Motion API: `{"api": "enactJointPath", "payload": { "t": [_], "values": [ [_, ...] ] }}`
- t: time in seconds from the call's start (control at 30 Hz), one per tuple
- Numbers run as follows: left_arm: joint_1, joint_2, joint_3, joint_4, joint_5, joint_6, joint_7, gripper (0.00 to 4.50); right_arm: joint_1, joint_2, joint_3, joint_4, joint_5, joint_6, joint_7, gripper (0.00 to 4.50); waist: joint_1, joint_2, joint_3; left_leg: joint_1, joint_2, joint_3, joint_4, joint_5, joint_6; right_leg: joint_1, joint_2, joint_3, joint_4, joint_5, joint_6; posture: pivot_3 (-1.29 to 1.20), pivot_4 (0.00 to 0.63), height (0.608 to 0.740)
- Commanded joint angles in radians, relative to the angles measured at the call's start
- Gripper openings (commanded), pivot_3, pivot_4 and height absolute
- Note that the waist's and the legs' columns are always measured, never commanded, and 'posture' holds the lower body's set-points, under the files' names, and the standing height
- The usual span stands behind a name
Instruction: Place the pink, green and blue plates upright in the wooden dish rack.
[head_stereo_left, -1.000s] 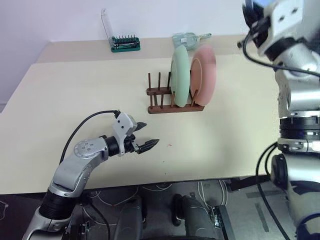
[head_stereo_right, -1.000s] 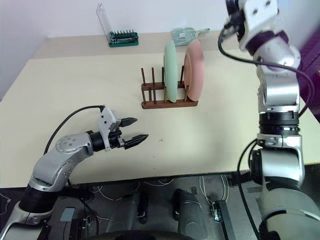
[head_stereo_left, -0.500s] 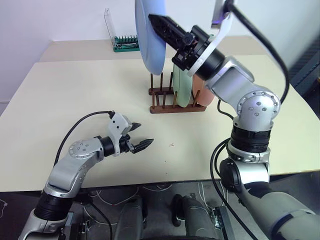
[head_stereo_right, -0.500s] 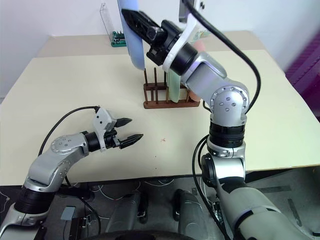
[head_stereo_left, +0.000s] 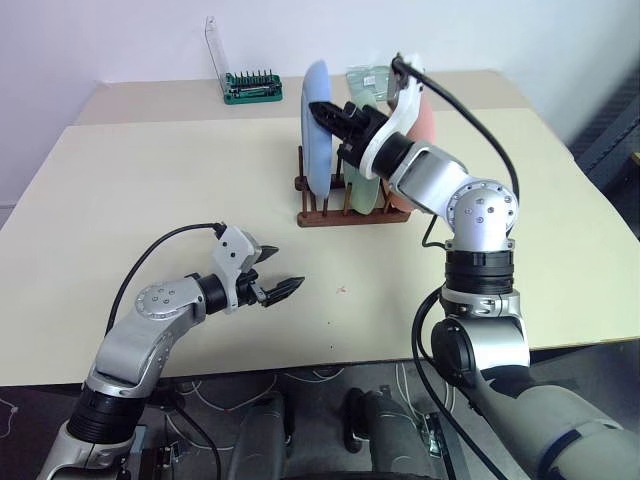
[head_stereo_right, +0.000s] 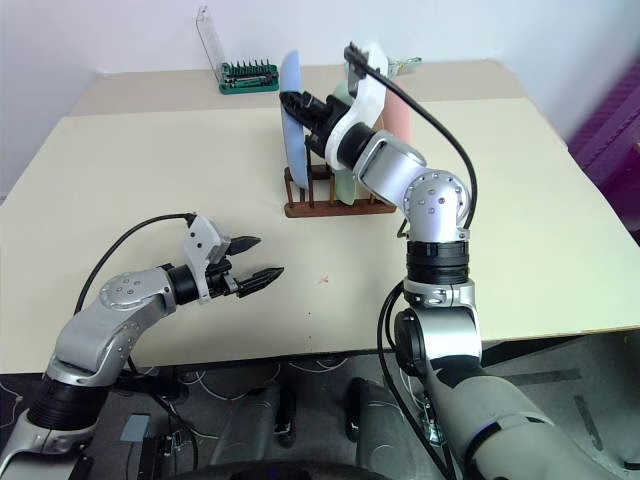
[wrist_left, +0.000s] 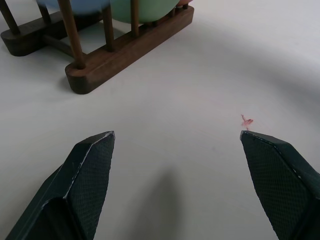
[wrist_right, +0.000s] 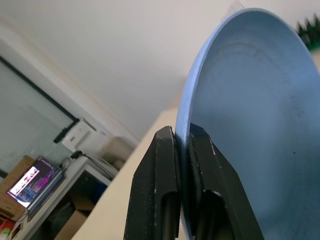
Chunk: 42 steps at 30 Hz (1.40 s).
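Broadly, a pale cream table (head_stereo_left: 150, 190) takes up most of the scene, its far edge meeting a plain white wall, with cables and dark floor below its near edge. In the right wrist view a window and a lit screen stand off in the room behind.

Near the table's middle, toward twelve o'clock, stands the wooden dish rack (head_stereo_left: 350, 214). The green plate (head_stereo_left: 362, 185) and the pink plate (head_stereo_left: 422, 112) stand upright between its pegs, pink at the three o'clock end. The blue plate (head_stereo_left: 318, 128) is on edge at the rack's nine o'clock end, its lower rim down among the pegs beside the green one; I cannot tell whether it rests on the rails. The right gripper (head_stereo_left: 333, 115) is clamped on the blue plate's rim, one finger on each face.

At ten o'clock by the far edge sits a green bit holder (head_stereo_left: 251, 88) with a raised clear lid.

The left gripper (head_stereo_left: 280, 272) hangs low over the table at seven o'clock, fingers spread wide with nothing between them. A small red mark (wrist_left: 246, 120) lies just beyond its fingertips.
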Motion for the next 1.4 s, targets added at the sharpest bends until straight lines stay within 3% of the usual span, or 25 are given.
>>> {"api": "enactJointPath", "payload": {
  "t": [0.03, 0.07, 0.17, 0.23, 0.47, 0.63, 0.77, 0.9, 1.07, 1.4],
  "values": [
    [-0.012, -0.005, 0.009, -0.025, 0.002, -0.017, -0.002, 4.16, -0.027, 0.012, -0.023, -0.013, -0.011, -0.012, -0.003, 0.08, 0.0, 0.0, 0.0, 0.0, 0.0, 0.0, 0.0, 0.0, 0.0, 0.0, 0.0, 0.0, 0.0, 0.0, 0.0, 0.0, 0.15, 0.73],
    [-0.013, -0.006, 0.008, -0.024, 0.003, -0.017, -0.003, 4.16, -0.029, 0.015, -0.024, -0.012, -0.015, -0.013, -0.002, 0.08, 0.0, 0.0, 0.0, 0.0, 0.0, 0.0, 0.0, 0.0, 0.0, 0.0, 0.0, 0.0, 0.0, 0.0, 0.0, 0.0, 0.15, 0.73],
    [-0.014, -0.011, 0.005, -0.028, 0.004, -0.014, -0.003, 4.16, -0.039, -0.004, 0.021, -0.069, -0.076, -0.056, 0.053, 0.93, 0.0, 0.0, 0.0, 0.0, 0.0, 0.0, 0.0, 0.0, 0.0, 0.0, 0.0, 0.0, 0.0, 0.0, 0.0, 0.0, 0.15, 0.73],
    [-0.014, -0.012, 0.005, -0.028, 0.005, -0.013, -0.004, 4.16, -0.044, -0.033, 0.067, -0.103, -0.142, -0.081, 0.095, 1.83, 0.0, 0.0, 0.0, 0.0, 0.0, 0.0, 0.0, 0.0, 0.0, 0.0, 0.0, 0.0, 0.0, 0.0, 0.0, 0.0, 0.15, 0.73],
    [-0.008, -0.018, -0.001, -0.04, 0.006, -0.006, 0.001, 4.16, -0.06, -0.123, 0.117, -0.197, -0.239, -0.086, 0.191, 1.83, 0.0, 0.0, 0.0, 0.0, 0.0, 0.0, 0.0, 0.0, 0.0, -0.001, 0.0, 0.0, 0.0, 0.0, 0.0, 0.0, 0.15, 0.73],
    [-0.004, -0.017, 0.002, -0.045, 0.008, -0.002, 0.004, 4.16, 0.02, -0.329, 0.174, -0.338, -0.359, -0.169, 0.384, 1.83, 0.004, 0.0, 0.0, -0.001, 0.0, -0.001, 0.0, 0.0, 0.0, 0.0, -0.001, 0.0, -0.002, -0.001, 0.0, 0.0, 0.15, 0.73],
    [0.011, -0.009, 0.033, -0.028, 0.014, -0.022, 0.011, 4.16, 0.28, -0.597, 0.046, -0.489, -0.35, -0.293, 0.698, 1.83, 0.014, 0.0, 0.0, -0.001, 0.0, -0.002, -0.001, -0.001, 0.001, 0.001, -0.002, -0.001, -0.004, -0.003, -0.001, 0.0, 0.15, 0.73],
    [0.011, -0.008, 0.065, 0.011, 0.025, -0.047, 0.025, 4.16, 0.517, -0.76, -0.057, -0.49, -0.358, -0.321, 0.834, 1.83, 0.016, 0.0, 0.0, 0.0, -0.002, 0.001, -0.001, -0.002, 0.002, 0.001, -0.002, 0.0, -0.004, -0.004, 0.0, 0.0, 0.15, 0.73],
    [0.013, 0.03, 0.088, 0.105, 0.079, -0.12, 0.016, 4.16, 0.684, -0.779, -0.025, -0.419, -0.535, -0.449, 0.811, 1.83, 0.002, 0.0, 0.0, 0.001, 0.0, -0.001, -0.001, -0.002, 0.002, 0.001, 0.0, 0.0, -0.004, -0.004, -0.001, 0.0, 0.15, 0.73],
    [0.027, 0.013, 0.107, 0.127, 0.123, -0.171, 0.053, 4.16, 0.654, -0.71, 0.06, -0.171, -0.72, -0.631, 0.78, 1.83, 0.005, 0.0, 0.0, 0.0, -0.001, 0.0, -0.001, -0.002, 0.002, 0.0, -0.002, 0.0, -0.004, -0.004, -0.001, 0.0, 0.15, 0.73]
  ]
}}
